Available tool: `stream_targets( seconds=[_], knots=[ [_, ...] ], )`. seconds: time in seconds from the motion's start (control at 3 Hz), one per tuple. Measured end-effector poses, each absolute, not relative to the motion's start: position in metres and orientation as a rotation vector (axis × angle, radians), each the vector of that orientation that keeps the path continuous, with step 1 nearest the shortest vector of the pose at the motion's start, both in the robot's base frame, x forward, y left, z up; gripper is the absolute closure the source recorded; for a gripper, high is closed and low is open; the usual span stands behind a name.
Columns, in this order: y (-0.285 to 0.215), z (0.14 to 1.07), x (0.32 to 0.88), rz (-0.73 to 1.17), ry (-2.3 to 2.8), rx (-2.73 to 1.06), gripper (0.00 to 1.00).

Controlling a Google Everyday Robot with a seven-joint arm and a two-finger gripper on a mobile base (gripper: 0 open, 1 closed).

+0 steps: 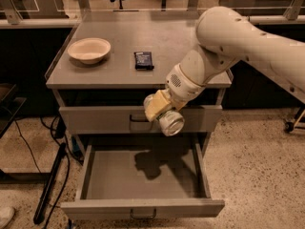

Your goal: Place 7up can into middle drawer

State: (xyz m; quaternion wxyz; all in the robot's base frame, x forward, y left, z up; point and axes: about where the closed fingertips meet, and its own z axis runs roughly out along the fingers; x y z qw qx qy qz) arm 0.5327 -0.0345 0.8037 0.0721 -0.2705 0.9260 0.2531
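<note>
- I have the hand (159, 112) clamped around the 7up can (172, 122), so the pick-up part of the job looks done.
- The can hangs tilted in the air, its shiny round end facing the camera. It sits in front of the upper drawer front (95, 119) and above the open middle drawer (85, 173).
- The middle drawer is pulled well out, and I see nothing inside its grey box except the shadow of the arm and can, so I judge 1 step is left: lower and let go.
- The can touches neither the drawer floor nor its walls, so the placing itself is not yet done.
- I would bring the hand down towards the middle of the drawer floor and clear of the side walls before opening.
- On the desk (119, 78) a beige bowl (89, 50) and a flat dark packet (144, 60) lie well apart from the hand and play no part here.
</note>
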Motion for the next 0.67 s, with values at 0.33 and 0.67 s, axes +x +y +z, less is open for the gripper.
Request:
stream_targets(
  seconds=[0.33, 0.67],
  knots=[
    [-0.0312, 0.7985, 0.5295, 0.771, 2.789, -0.825, 1.00],
    [-0.0236, 0.7910, 0.5264, 0.794, 2.791, -0.853, 1.00]
  ],
)
